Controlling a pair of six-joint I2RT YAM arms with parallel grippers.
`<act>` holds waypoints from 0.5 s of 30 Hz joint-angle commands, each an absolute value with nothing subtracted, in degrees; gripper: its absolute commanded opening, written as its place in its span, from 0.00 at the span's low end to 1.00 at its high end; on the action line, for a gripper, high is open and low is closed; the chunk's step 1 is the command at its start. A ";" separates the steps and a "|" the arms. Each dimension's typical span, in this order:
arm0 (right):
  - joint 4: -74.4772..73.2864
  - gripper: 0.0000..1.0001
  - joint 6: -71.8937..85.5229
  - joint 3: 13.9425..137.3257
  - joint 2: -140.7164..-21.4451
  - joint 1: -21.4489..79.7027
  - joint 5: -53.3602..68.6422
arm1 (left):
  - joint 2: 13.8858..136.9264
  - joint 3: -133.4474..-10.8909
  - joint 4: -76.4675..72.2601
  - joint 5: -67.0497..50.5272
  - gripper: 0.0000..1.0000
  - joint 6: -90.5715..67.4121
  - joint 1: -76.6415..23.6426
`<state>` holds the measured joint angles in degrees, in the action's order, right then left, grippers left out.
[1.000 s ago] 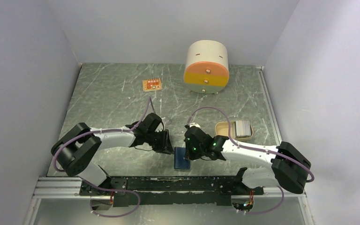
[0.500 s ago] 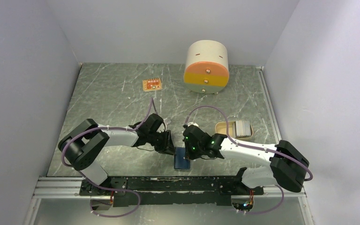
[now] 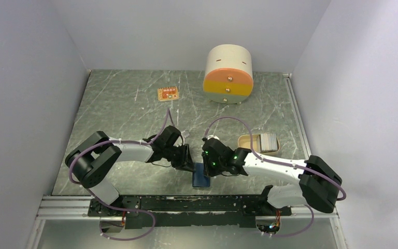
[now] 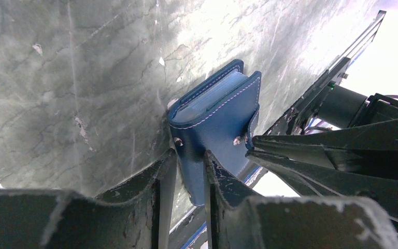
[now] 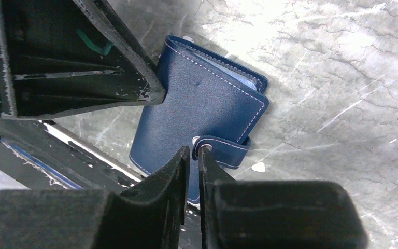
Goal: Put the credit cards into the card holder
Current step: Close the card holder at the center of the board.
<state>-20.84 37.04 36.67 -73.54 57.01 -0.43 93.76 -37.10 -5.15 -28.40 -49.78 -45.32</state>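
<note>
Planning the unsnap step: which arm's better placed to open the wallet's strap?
Right, likely: the right end effector sits at the strap of the wallet; the left end effector clamps the wallet's edge.

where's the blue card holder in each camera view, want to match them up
Top external: card holder low centre of the picture.
Left wrist: card holder mid-frame, folded, its snap strap on the right side.
Right wrist: card holder mid-frame, snap strap at its lower right.
Shared landmark: the grey marbled table it lies on, seen in all three views.
</note>
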 commanded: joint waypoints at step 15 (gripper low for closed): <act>-19.66 0.12 38.50 37.01 -72.06 57.15 -0.12 | 92.38 -37.20 -5.17 -27.65 0.32 -49.75 -45.77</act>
<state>-20.40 38.11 36.64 -72.14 57.01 -0.38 93.73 -37.10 -4.97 -28.29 -49.82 -45.34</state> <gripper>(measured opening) 0.130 0.318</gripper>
